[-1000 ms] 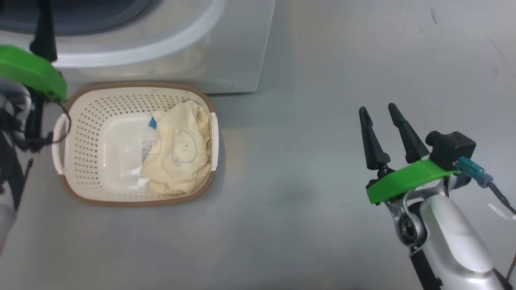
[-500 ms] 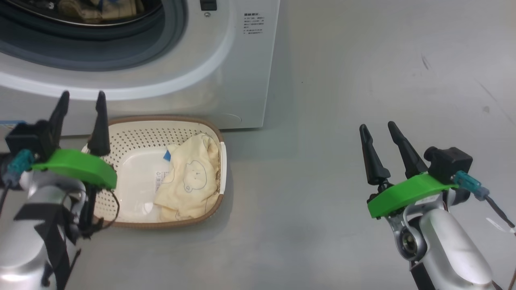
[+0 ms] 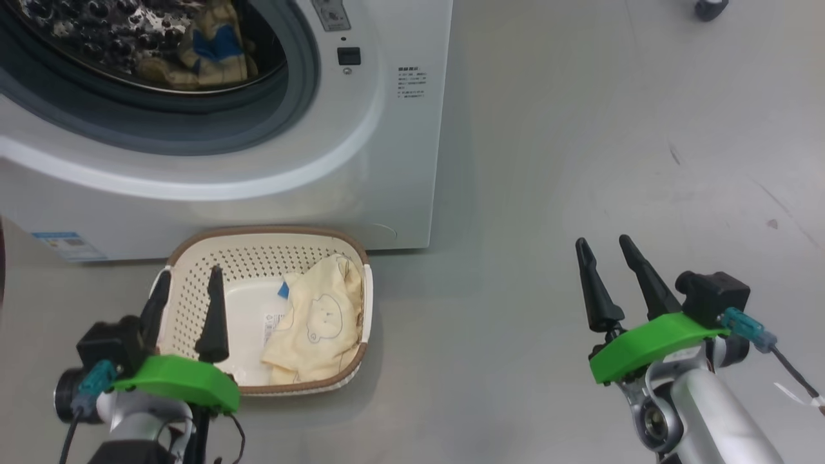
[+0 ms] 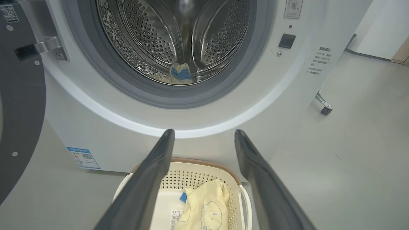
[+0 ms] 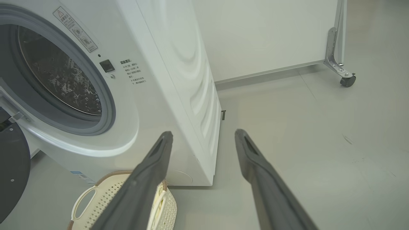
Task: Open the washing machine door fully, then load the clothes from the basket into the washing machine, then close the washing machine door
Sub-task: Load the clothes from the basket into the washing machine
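Head view: mid-loading, with left gripper (image 3: pixel 191 273) parted, empty (right gripper (image 3: pixel 603 241) too); next, lower onto the clothes (image 3: pixel 319 320) in the basket (image 3: pixel 258 231).

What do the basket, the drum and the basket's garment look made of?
The basket looks like matte cream plastic, with moulded holes. The drum seems shiny steel, perforated and reflective. The garment is soft pale-yellow fabric, creased and slumped.

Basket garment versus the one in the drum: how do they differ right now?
The basket garment lies spread out, bear drawing up; the drum garment is bunched, a blue patch showing. The basket garment sits against the right wall of the basket; the drum garment rests low in the steel drum. Both are pale cream-yellow with blue.
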You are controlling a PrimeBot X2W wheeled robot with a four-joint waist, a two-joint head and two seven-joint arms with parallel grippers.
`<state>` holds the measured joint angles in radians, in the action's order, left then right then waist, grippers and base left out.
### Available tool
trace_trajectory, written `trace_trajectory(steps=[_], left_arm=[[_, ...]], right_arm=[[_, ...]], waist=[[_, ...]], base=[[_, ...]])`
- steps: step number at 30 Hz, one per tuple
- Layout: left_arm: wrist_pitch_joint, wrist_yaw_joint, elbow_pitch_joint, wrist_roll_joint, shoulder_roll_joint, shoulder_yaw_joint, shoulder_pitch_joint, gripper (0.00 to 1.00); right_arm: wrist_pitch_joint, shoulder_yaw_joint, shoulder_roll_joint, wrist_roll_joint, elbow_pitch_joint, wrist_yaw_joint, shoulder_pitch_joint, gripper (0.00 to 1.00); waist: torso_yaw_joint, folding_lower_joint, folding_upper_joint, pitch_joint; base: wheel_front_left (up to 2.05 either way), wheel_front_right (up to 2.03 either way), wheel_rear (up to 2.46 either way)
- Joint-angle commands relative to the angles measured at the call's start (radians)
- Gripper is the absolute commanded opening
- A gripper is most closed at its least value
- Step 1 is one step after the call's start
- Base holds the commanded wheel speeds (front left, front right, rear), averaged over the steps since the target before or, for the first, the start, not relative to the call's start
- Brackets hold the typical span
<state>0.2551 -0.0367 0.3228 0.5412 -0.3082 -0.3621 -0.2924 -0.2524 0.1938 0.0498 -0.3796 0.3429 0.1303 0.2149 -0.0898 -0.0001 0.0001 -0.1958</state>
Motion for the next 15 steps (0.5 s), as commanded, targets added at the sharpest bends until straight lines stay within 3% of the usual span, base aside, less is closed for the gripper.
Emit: trace_trajectory(steps=[1, 15], left_arm=[[0.007, -0.003, -0.031, -0.004, -0.015, 0.051, -0.006, 1.00], [0.007, 0.023, -0.103, -0.109, 0.083, 0.164, 0.114, 1.00]], right_arm=[[-0.009, 0.021, 0.000, -0.006, -0.025, 0.000, -0.001, 1.00], [-0.009, 0.035, 0.000, -0.023, -0.021, 0.000, -0.033, 1.00]], waist=[[0.000, 0.0001, -0.0001, 0.018], [-0.006, 0.0001, -0.0001, 0.083]], base=[[0.00, 0.00, 0.00], [0.00, 0.00, 0.00]])
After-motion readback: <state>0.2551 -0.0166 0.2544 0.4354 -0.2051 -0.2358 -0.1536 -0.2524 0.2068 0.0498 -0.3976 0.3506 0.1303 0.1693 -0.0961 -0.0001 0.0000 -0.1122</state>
